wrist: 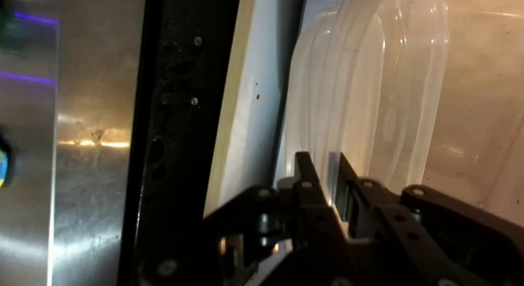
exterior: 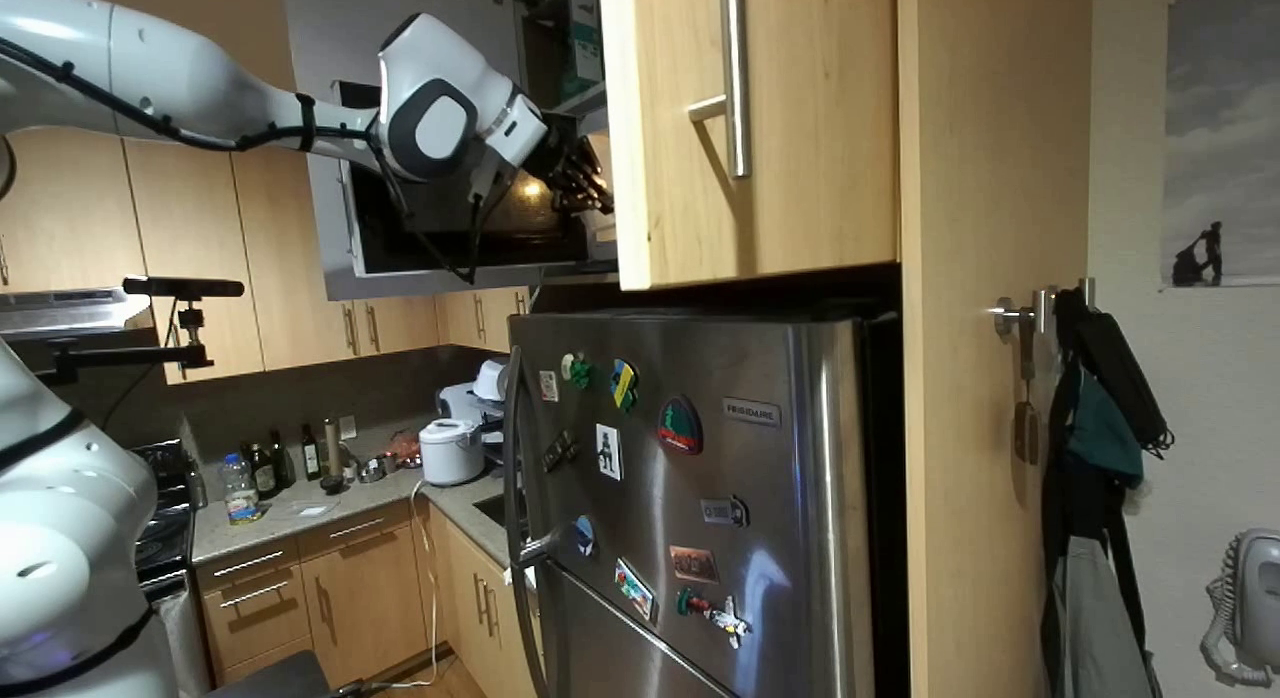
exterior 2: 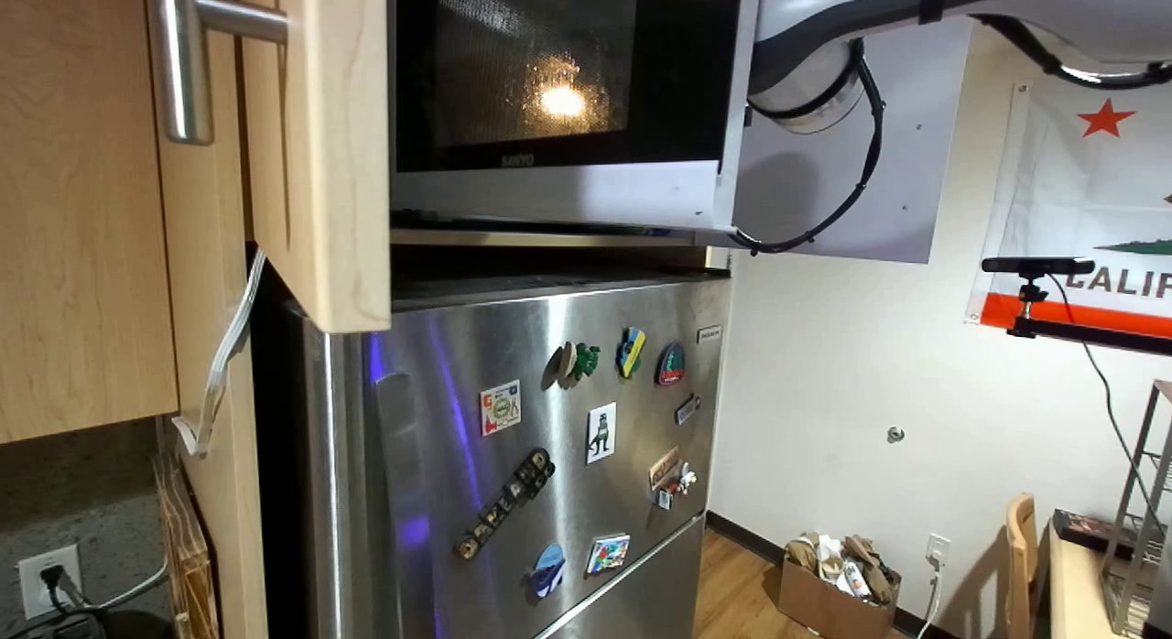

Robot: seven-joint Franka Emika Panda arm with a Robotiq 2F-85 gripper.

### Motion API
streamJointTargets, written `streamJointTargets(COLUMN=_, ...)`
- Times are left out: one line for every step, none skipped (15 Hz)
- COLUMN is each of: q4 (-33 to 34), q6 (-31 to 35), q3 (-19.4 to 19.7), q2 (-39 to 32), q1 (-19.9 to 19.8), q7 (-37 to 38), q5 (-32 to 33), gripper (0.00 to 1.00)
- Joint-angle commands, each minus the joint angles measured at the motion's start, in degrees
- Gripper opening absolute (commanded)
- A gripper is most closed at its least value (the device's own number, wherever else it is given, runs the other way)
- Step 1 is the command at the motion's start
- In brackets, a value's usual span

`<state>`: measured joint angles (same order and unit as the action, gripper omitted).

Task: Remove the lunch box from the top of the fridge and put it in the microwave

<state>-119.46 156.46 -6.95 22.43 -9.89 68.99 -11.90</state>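
The lunch box is a translucent plastic container [wrist: 335, 85], seen in the wrist view just beyond the microwave's front edge, against its tan lit interior [wrist: 483, 93]. My black gripper [wrist: 320, 159] is nearly closed, with the box's rim between its fingertips. I cannot tell whether the box rests on the microwave floor. In an exterior view the gripper [exterior: 585, 183] is at the microwave opening; the box is hidden there. The microwave's black glass door stands open in both exterior views [exterior: 470, 228] [exterior 2: 558, 195]. The steel fridge [exterior: 800, 478] [exterior 2: 513, 341] stands below, with magnets on its door.
Wooden cabinet doors stand open on either side [exterior: 770, 178] [exterior 2: 316, 163]; one shows a grey-white inner face [exterior 2: 851, 190]. The shelf edge [wrist: 229, 126] and black fridge top [wrist: 184, 126] lie close to the gripper. A counter [exterior: 390, 493] holds a white cooker [exterior: 452, 453] and bottles.
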Motion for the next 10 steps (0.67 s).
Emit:
streamJointTargets(q4=3.37, q6=-0.82, q3=-0.78, q2=-2.76, q1=-0.41, q7=3.06, q5=2.22, gripper=0.04)
streamJointTargets(q4=4.18, q6=-0.99, q3=-0.98, q2=-3.5, q1=-0.57, q7=3.5, q5=2.76, gripper=0.04)
streamJointTargets(q4=5.12, q6=-1.23, q3=-1.1, q2=-4.24, q1=-0.59, q7=3.85, q5=3.19, gripper=0.04)
streamJointTargets(q4=6.06, q6=-1.39, q3=-1.2, q2=-4.94, q1=-0.54, q7=4.41, q5=3.68, gripper=0.04)
streamJointTargets(q4=7.26, q6=-1.79, q3=-1.44, q2=-5.76, q1=-0.67, q7=5.56, q5=4.73, gripper=0.04)
streamJointTargets(q4=8.35, q6=-2.06, q3=-1.67, q2=-6.52, q1=-0.72, q7=6.75, q5=5.77, gripper=0.04)
streamJointTargets(q4=9.64, q6=-2.24, q3=-3.22, q2=-7.39, q1=-2.15, q7=8.23, q5=6.91, gripper=0.04)
streamJointTargets(q4=10.77, q6=-2.45, q3=-3.74, q2=-8.14, q1=-2.4, q7=9.73, q5=8.3, gripper=0.04)
streamJointTargets(q4=12.02, q6=-2.63, q3=-4.52, q2=-8.96, q1=-2.92, q7=11.47, q5=9.92, gripper=0.04)
streamJointTargets(q4=13.17, q6=-2.97, q3=-5.05, q2=-9.62, q1=-3.24, q7=13.09, q5=11.34, gripper=0.04)
